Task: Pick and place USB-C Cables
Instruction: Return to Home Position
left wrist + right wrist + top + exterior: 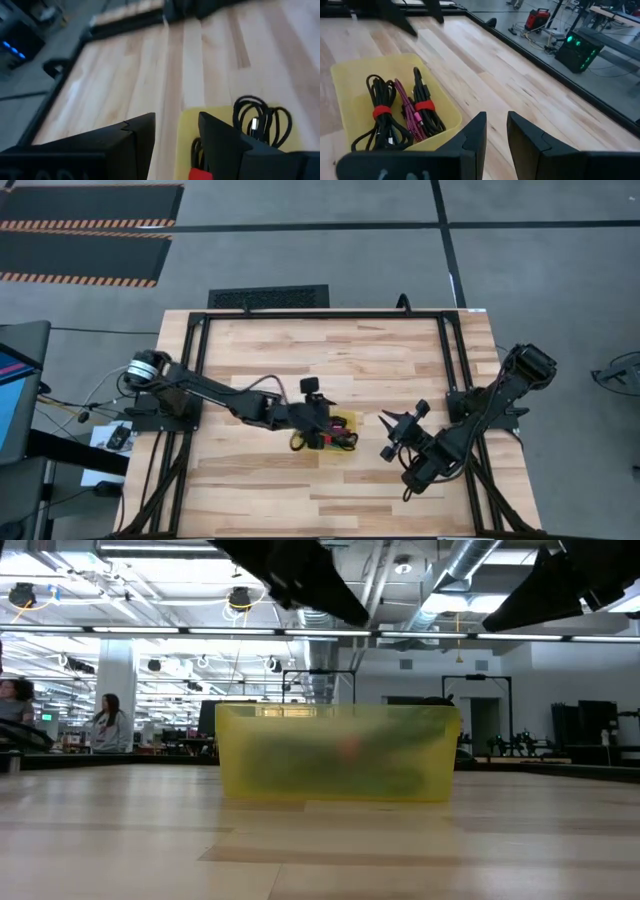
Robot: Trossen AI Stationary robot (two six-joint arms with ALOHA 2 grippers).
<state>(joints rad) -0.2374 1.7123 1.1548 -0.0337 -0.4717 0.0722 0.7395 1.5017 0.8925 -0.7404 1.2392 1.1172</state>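
A yellow tray (350, 85) sits mid-table and holds USB-C cable bundles: two black ones with red bands (380, 122) (426, 107) and a magenta one (410, 117) between them. No teal cable shows. My left gripper (176, 119) hovers open over the tray's edge (220, 117), with a coiled black cable (260, 120) just beyond its fingers; it is empty. My right gripper (496, 116) is beside the tray toward the table's right, empty, with only a narrow gap between its fingers. In the high view the left gripper (320, 423) overlaps the tray (345, 425) and the right gripper (392, 440) stands off it.
A black metal frame (200, 330) runs around the wooden table top (330, 360). Bare wood lies on the far and near sides of the tray. In the low view the tray (335, 755) stands in the middle, and people (108, 720) are far back in the room.
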